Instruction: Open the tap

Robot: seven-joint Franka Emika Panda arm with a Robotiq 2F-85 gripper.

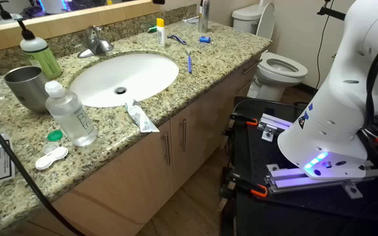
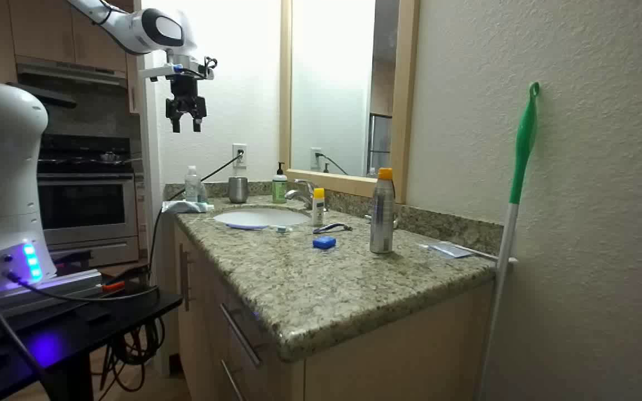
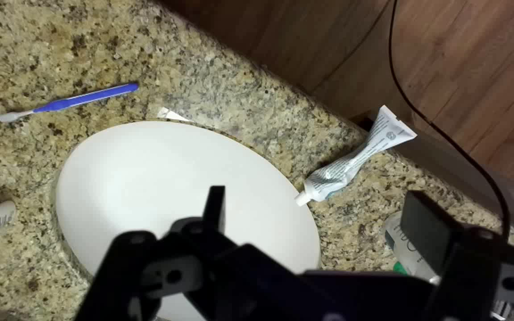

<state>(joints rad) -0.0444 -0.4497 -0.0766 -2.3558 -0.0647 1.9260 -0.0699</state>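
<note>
The chrome tap point(image 1: 95, 42) stands upright at the back rim of the white oval basin point(image 1: 143, 75). The tap also shows in an exterior view point(image 2: 300, 195), partly behind a yellow-capped white tube point(image 2: 318, 209). My gripper point(image 2: 186, 125) hangs with its fingers down, high above the counter, well above and apart from the tap. In the wrist view my gripper point(image 3: 316, 200) is open and empty, its fingers wide apart over the basin point(image 3: 172, 169) and counter. I cannot make out the tap in the wrist view. The gripper is out of the picture in an exterior view.
A soap dispenser point(image 1: 41, 55), grey metal cup point(image 1: 30, 88) and clear bottle point(image 1: 74, 114) stand at one side of the basin. A toothpaste tube point(image 1: 139, 116) lies by the front edge. A spray can point(image 2: 382, 214) stands at the other end. The mirror point(image 2: 332, 83) rises behind.
</note>
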